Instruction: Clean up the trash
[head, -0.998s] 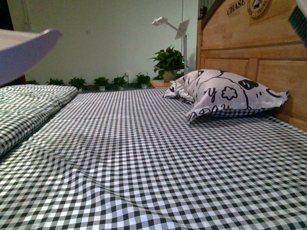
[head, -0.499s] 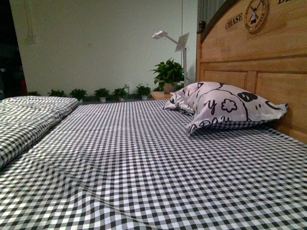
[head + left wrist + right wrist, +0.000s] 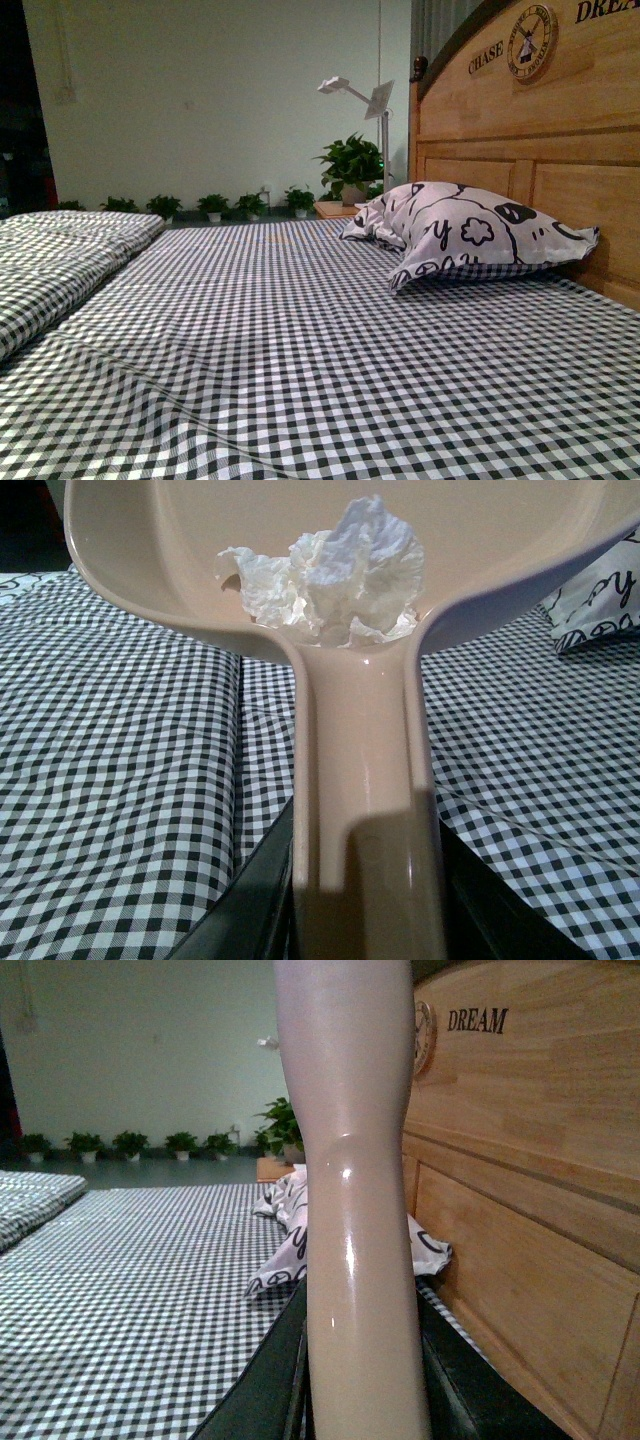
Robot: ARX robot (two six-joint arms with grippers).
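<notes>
- Trash: crumpled white tissue wad lying in the pan of the beige dustpan, above the checked bedsheet.
- Left gripper: jaws closed on the dustpan handle, one either side.
- Right gripper: jaws clamped on a beige handle; its upper end is out of view.
- Front view: no arms visible; bedsheet near, folded quilt at left.
- Patterned pillow at right against wooden headboard.
- Far: potted plants, lamp, wall.
</notes>
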